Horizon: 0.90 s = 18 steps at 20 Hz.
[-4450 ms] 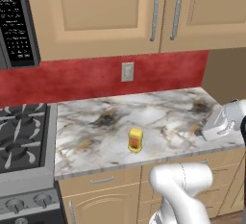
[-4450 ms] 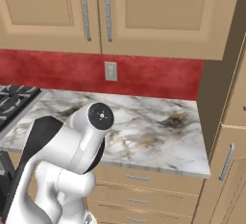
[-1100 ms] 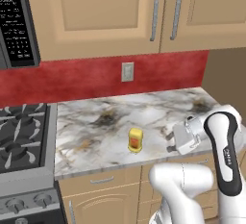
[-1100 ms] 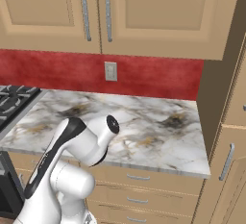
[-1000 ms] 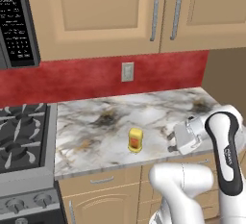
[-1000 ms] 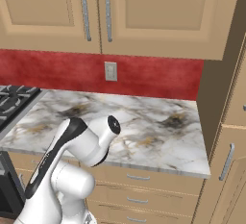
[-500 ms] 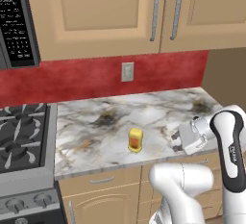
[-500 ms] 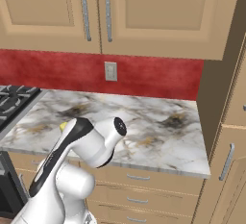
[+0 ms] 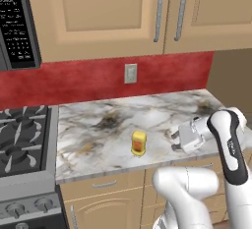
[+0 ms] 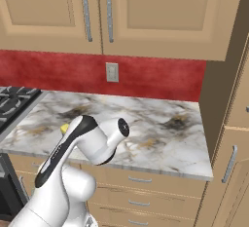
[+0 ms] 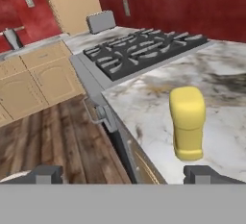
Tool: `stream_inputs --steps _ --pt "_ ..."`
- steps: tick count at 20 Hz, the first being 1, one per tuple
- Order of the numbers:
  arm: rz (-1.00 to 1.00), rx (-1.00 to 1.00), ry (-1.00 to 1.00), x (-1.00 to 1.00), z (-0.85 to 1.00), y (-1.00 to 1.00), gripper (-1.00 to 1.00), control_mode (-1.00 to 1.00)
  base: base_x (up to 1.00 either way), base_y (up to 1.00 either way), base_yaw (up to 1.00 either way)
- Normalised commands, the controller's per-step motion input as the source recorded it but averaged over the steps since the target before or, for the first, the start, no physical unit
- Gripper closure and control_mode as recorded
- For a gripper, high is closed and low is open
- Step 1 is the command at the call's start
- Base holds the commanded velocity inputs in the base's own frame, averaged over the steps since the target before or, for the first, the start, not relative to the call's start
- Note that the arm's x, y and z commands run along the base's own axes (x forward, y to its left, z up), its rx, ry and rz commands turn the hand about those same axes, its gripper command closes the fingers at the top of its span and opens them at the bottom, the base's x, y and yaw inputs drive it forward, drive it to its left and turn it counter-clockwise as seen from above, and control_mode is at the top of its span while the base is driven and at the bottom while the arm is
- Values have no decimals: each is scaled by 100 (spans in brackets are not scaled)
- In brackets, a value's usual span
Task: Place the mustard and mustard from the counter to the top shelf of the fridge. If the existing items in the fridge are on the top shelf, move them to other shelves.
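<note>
A small yellow mustard [image 9: 139, 143] with an orange-red label stands upright near the front edge of the white marbled counter [image 9: 98, 139]. My gripper [image 9: 173, 141] hangs level with it a short way to its right, pointing at it, open and empty. In the hand view the mustard [image 11: 187, 122] sits ahead, right of centre, beyond the gripper [image 11: 126, 175], whose finger tips [image 11: 45, 174] stand wide apart. In the right base view my arm covers the mustard [image 10: 63, 128] except a yellow sliver. The fridge is out of view.
A black stove [image 9: 22, 142] adjoins the counter on the left, under a microwave [image 9: 17, 24]. Tan wall cabinets [image 9: 123, 12] hang above a red backsplash [image 9: 88, 80] with an outlet. A tall tan cabinet [image 10: 233, 123] bounds the counter on the right.
Over several seconds the hand has swung in from the right toward the mustard and turned to face it. In the last second it shifted only slightly. The mustard has not moved.
</note>
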Motion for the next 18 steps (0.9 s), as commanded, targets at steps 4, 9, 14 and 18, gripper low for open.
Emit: stream_inputs --steps 4,9,14,18 --pt "0 6 0 42 0 4 -100 -100 0 0 0" --pt "4 8 0 27 0 0 -100 -100 0 0 0" --pt "11 0 0 3 -5 12 -100 -100 0 0 0" --pt "4 0 0 0 -11 27 -100 -100 0 0 0"
